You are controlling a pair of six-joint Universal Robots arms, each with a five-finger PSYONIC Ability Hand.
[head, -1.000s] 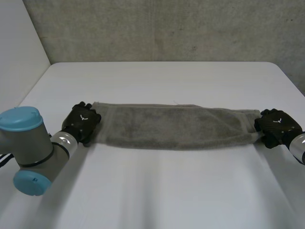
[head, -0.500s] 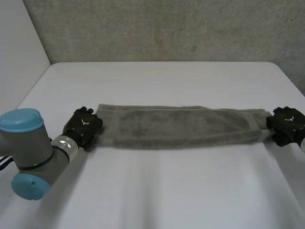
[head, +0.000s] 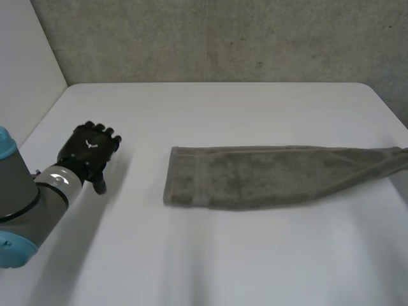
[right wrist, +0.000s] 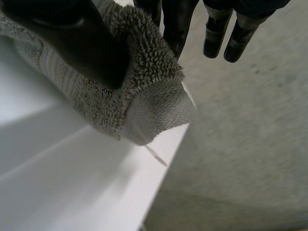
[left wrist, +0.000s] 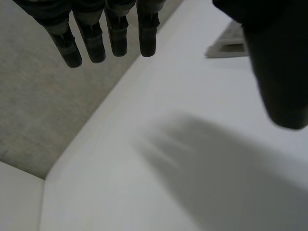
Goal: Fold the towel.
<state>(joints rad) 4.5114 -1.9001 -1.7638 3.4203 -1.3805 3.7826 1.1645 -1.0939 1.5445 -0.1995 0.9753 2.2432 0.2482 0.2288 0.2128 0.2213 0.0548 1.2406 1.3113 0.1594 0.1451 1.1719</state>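
Observation:
A grey towel (head: 255, 175), folded into a long narrow strip, lies across the white table (head: 223, 108). Its left end lies flat; its right end rises and narrows toward the table's right side. My left hand (head: 89, 150) hovers well to the left of the towel, apart from it. In the left wrist view its fingers (left wrist: 106, 43) hang straight and open, holding nothing, with a corner of the towel (left wrist: 231, 43) far beyond them. In the right wrist view my right hand (right wrist: 82, 43) pinches the towel's end (right wrist: 144, 101) between thumb and fingers, over the table's edge.
A concrete wall (head: 223, 38) stands behind the table's far edge. A pale wall (head: 25, 76) runs along the left side. Bare tabletop lies in front of the towel and between it and my left hand.
My left hand has let go of the towel's left end, opened and drawn away to the left. The right hand has pulled the towel to the right and left the head view.

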